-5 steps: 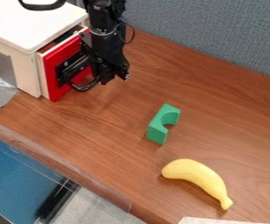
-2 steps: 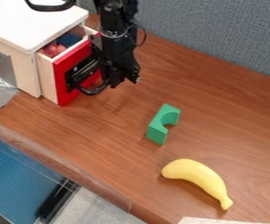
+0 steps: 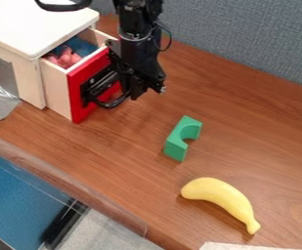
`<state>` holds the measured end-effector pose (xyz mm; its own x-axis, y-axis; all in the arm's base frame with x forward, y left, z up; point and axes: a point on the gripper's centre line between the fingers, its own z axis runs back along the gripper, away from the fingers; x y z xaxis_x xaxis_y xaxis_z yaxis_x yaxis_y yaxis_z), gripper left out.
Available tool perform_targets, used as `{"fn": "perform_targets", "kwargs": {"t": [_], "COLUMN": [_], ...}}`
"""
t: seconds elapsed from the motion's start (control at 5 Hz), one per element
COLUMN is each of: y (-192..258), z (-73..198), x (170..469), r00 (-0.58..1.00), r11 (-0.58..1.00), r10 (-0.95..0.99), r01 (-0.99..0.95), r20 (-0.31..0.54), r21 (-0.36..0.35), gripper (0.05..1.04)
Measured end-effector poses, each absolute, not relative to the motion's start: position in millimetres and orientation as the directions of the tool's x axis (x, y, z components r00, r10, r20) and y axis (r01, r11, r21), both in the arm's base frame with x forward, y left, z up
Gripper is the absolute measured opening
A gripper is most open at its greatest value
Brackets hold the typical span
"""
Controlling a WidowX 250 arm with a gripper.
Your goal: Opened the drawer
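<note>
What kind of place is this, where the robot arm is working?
Probably an office or lab workspace: a wood-grain table stands against a grey fabric partition, and a small cabinet is set beside silver tape.

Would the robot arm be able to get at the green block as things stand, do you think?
Probably yes: bare tabletop surrounds the green block, though the claw is by the drawer handle.

We see our end effector (image 3: 120,93) at the open drawer's red front (image 3: 78,93), with a green block (image 3: 181,138) and a banana (image 3: 222,197) on the tabletop (image 3: 133,161).
</note>
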<state>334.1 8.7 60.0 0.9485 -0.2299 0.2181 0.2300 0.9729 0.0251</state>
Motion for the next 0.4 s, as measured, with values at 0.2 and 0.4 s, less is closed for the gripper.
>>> {"fn": "perform_targets", "kwargs": {"t": [0.2,0.4], "y": [-7.3,-19.4], "z": [66.7,70.8], "x": [333.4,335.0], "r00": [0.96,0.96], "r11": [0.977,0.976], "r10": [-0.203,-0.202], "r01": [0.212,0.214], "r20": [0.193,0.193], "r21": [-0.03,-0.044], "gripper": [0.137,0.128]}}
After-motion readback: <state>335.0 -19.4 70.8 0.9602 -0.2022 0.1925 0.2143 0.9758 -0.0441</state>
